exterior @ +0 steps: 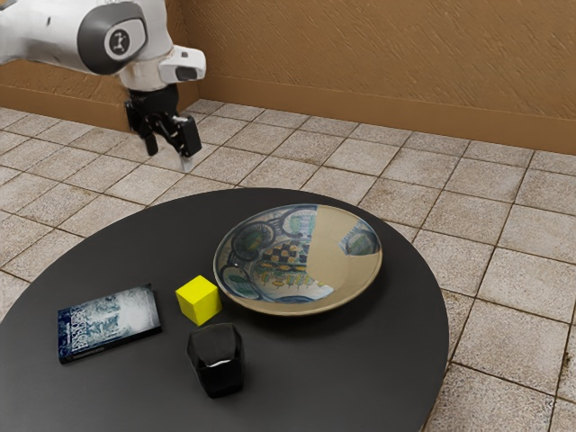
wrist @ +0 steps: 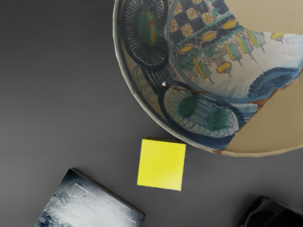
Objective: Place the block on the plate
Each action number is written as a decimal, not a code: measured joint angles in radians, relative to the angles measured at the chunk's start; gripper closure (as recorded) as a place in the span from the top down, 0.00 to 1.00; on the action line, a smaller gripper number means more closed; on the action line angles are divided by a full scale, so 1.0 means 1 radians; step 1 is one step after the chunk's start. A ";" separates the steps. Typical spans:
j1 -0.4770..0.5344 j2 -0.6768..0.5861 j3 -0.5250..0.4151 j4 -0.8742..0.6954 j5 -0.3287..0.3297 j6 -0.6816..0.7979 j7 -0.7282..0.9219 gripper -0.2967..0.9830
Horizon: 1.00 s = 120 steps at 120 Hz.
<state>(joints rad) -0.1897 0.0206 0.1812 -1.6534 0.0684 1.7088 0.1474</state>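
High over the far side of the table, my gripper hangs with its two fingers apart and nothing between them. The yellow block rests on the dark table beside the plate's rim, below my hand's height. A large painted plate lies on the table, patterned in blue and green with plain tan patches. From above, in the wrist view, the yellow block sits just outside the edge of the plate.
A book lies on the round black table, on the block's other side from the plate. A glossy black object stands close to the block, toward the exterior camera.
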 joint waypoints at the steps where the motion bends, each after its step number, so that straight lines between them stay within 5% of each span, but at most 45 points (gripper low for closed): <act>1: -0.002 0.000 0.000 0.000 0.000 0.000 0.000 0.77; 34: 0.012 0.031 0.001 -0.265 -0.055 0.168 0.011 0.77; 51: 0.082 0.070 -0.002 -0.318 -0.070 0.243 0.016 0.77; 120: 0.069 0.160 -0.008 -0.456 -0.102 0.453 0.027 0.77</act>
<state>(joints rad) -0.1209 0.1806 0.1734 -2.1092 -0.0333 2.1621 0.1745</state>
